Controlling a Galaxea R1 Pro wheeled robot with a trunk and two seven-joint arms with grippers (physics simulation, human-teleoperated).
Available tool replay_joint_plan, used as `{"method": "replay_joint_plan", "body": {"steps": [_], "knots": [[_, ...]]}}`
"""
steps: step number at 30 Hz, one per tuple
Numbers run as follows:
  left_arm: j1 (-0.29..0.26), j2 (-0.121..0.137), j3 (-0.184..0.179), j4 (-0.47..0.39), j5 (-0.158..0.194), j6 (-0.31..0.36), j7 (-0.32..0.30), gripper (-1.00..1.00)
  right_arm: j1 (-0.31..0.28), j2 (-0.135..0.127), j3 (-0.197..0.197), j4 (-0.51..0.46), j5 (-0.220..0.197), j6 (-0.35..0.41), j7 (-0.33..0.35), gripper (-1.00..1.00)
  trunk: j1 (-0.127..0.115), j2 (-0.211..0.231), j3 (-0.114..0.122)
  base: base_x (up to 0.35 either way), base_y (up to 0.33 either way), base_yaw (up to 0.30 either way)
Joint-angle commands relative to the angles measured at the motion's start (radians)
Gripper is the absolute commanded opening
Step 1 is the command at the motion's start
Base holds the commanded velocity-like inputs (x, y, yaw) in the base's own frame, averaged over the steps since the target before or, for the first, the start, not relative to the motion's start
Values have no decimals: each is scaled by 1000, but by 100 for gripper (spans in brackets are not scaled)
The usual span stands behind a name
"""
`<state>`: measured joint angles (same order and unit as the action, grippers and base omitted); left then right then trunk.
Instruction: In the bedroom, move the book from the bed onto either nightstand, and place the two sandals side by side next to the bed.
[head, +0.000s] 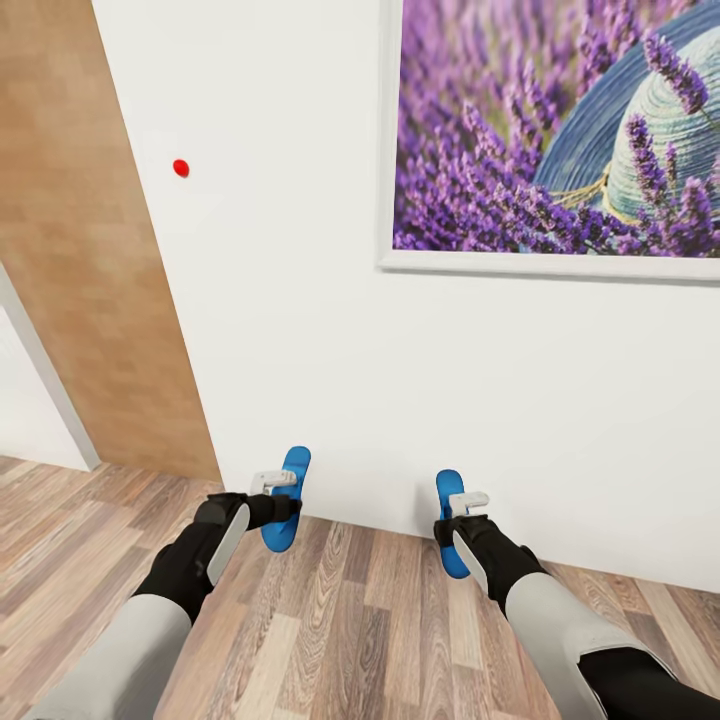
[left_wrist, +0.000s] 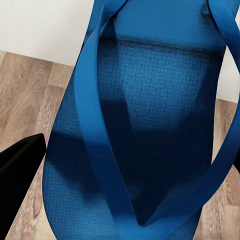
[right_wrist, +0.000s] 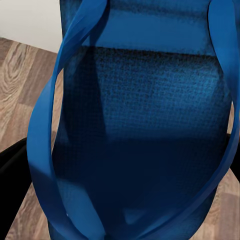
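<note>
Two blue sandals, one in each pincer: left sandal (head: 287, 497) clamped in the left gripper (head: 275, 490), right sandal (head: 449, 520) clamped in the right gripper (head: 466, 508), both lifted above the wooden floor (head: 350, 620). Long axis of each sandal roughly upright and pointing away from the arm, heel end toward the white wall (head: 300, 300); held by the near end, so each sandal reaches beyond its own fingers. Well apart from each other, soles not yet parallel on any surface. Seen close in both wrist views, with straps (left_wrist: 107, 150) crossing the blue footbed (right_wrist: 150, 125) and dark finger edge (left_wrist: 20, 160) at the side. Probably a carrying stage: sandals still to bring beside the bed and lay down together. Around: light plank floor, plain wall, framed lavender picture (head: 560, 130), wooden door (head: 90, 250), small red dot (head: 181, 168) on the wall
</note>
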<state>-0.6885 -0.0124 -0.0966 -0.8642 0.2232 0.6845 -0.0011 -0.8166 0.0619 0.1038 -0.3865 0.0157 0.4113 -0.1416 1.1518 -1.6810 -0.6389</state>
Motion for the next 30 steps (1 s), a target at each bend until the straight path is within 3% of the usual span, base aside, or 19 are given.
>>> {"method": "replay_joint_plan", "body": {"steps": [1,30], "knots": [[0,0,-1,0,-1,4,6,-100,0,-1,7,-2,1,7,-4,-100,-4,7,2,0,0,0],[0,-8,-2,9,-1,-3,6,-100,1,-1,7,-2,1,6,-4,-100,-115,210,93,0,0,0]]}}
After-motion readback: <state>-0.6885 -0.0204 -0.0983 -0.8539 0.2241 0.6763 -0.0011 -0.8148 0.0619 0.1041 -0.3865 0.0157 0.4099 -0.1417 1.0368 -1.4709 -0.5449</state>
